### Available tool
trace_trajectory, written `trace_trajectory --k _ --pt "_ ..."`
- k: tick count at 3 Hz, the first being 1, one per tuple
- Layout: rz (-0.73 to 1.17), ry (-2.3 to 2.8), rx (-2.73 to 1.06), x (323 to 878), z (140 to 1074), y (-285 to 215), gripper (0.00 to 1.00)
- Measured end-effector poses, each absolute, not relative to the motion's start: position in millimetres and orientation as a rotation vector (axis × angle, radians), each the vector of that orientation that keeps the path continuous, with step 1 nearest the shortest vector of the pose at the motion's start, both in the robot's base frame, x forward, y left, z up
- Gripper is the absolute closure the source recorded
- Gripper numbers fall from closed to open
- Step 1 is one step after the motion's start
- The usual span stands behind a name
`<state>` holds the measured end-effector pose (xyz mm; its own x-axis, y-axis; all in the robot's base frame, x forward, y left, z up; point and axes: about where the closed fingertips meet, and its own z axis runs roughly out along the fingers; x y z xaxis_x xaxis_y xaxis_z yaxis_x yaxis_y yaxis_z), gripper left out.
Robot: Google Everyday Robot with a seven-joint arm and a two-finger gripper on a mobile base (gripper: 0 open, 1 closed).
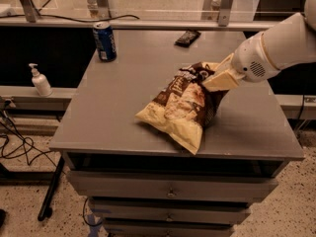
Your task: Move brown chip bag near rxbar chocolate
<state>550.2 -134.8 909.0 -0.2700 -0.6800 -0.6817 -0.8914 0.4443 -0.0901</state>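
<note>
The brown chip bag (pixel 183 106), cream and dark brown and crinkly, is lifted at its upper right end while its lower left corner rests near the table's front edge. My gripper (pixel 216 78) comes in from the right on a white arm and is shut on the bag's top edge. The rxbar chocolate (pixel 187 37), a small flat dark bar, lies at the back of the grey table (pixel 118 98), well beyond the bag.
A blue soda can (pixel 104 41) stands at the table's back left. A white pump bottle (pixel 40 81) sits on a lower ledge to the left. Drawers are below the tabletop. Cables lie on the floor at left.
</note>
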Motion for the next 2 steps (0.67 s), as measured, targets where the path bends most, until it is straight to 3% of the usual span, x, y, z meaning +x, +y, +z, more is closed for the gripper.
trace_trajectory --k 2 --pt "0.233 1.912 -1.348 583.1 927.5 -148.0 1.00"
